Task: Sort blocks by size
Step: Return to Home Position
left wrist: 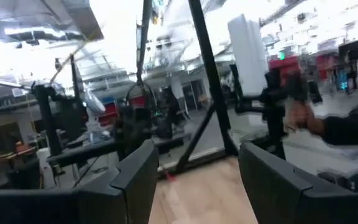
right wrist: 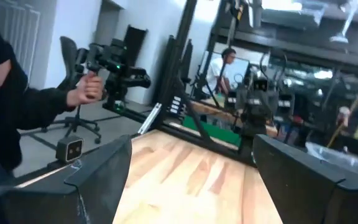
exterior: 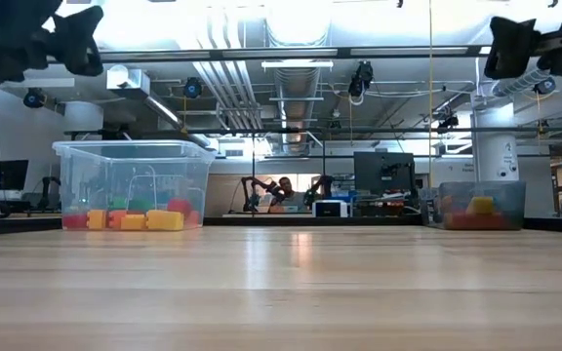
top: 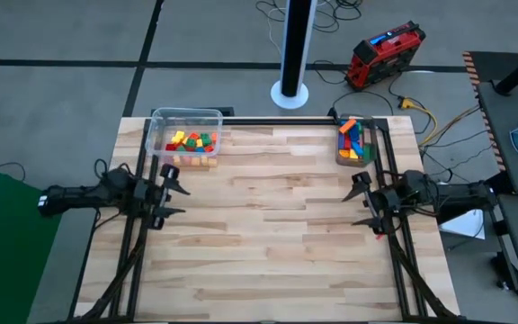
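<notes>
Left tool (top: 183, 192) and right tool (top: 352, 200) both wide, high over worktop (top: 268, 225) sides. Blocks (top: 194, 141) in far-left tub (top: 187, 112); more in far-right bin (top: 338, 153).

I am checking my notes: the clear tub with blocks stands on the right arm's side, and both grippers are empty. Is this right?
No. The high view shows the clear tub with its blocks on the left arm's side. The left gripper and right gripper are indeed empty.

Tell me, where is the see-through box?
In the high view, the clear tub sits at the far left corner of the table, beyond the left gripper, with small blocks inside.
</notes>
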`<action>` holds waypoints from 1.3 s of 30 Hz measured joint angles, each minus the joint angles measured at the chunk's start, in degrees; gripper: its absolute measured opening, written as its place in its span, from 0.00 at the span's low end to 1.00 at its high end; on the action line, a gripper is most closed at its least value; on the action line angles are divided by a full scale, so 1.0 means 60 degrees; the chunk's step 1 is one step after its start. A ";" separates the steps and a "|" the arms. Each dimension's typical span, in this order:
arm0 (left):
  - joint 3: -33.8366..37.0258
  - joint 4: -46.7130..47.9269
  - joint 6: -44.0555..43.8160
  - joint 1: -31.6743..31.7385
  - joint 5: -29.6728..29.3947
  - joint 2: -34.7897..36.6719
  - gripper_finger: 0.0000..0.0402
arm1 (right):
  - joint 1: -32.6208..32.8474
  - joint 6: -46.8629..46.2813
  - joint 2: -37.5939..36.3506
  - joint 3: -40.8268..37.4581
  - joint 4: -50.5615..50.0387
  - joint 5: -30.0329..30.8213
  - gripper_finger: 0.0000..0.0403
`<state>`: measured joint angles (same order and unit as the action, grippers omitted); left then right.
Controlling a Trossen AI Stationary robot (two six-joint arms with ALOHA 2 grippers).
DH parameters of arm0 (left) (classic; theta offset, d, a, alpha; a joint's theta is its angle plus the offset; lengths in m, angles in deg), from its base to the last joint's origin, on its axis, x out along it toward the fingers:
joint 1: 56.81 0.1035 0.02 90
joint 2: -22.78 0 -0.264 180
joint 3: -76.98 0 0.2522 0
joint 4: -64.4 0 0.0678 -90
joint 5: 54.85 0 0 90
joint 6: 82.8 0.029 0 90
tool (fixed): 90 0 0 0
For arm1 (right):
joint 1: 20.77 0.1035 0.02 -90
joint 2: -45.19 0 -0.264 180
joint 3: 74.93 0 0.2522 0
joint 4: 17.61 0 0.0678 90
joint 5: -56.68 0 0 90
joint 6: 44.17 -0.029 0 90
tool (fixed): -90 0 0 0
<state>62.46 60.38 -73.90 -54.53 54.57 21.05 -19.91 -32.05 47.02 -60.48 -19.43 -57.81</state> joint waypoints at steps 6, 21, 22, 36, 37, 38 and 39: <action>0.0027 0.0424 0.0361 0.0007 -0.1029 -0.0003 0.50 | 0.0001 0.0967 0.0025 -0.0004 -0.0264 -0.0543 0.80; 0.0031 0.2144 0.0428 0.0011 -0.1472 -0.0182 0.50 | 0.0001 0.2395 -0.0002 -0.0007 -0.0901 -0.0446 0.73; 0.0031 0.2134 0.0428 0.0011 -0.1472 -0.0205 0.50 | -0.0003 0.2107 0.0097 -0.0007 -0.0936 -0.0345 0.72; 0.0018 0.2136 0.0428 0.0011 -0.1472 -0.0507 0.50 | 0.0001 -0.8521 0.0997 -0.0011 -0.1014 -0.0420 0.72; -0.0001 0.2145 0.0428 0.0011 -0.1472 -0.0531 0.50 | 0.0001 -0.8486 0.1027 -0.0011 -0.1014 -0.0421 0.72; -0.0025 0.2140 0.0428 0.0011 -0.1470 -0.0556 0.50 | 0.0001 -0.8135 0.1039 -0.0011 -0.1023 -0.0408 0.73; -0.0054 0.2127 0.0428 0.0010 -0.1472 -0.0573 0.50 | 0.0001 -0.7477 0.1045 -0.0011 -0.1023 -0.0385 0.74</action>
<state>62.13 73.15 -71.34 -54.46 45.74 17.61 -19.90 -76.91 53.29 -60.54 -25.57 -60.12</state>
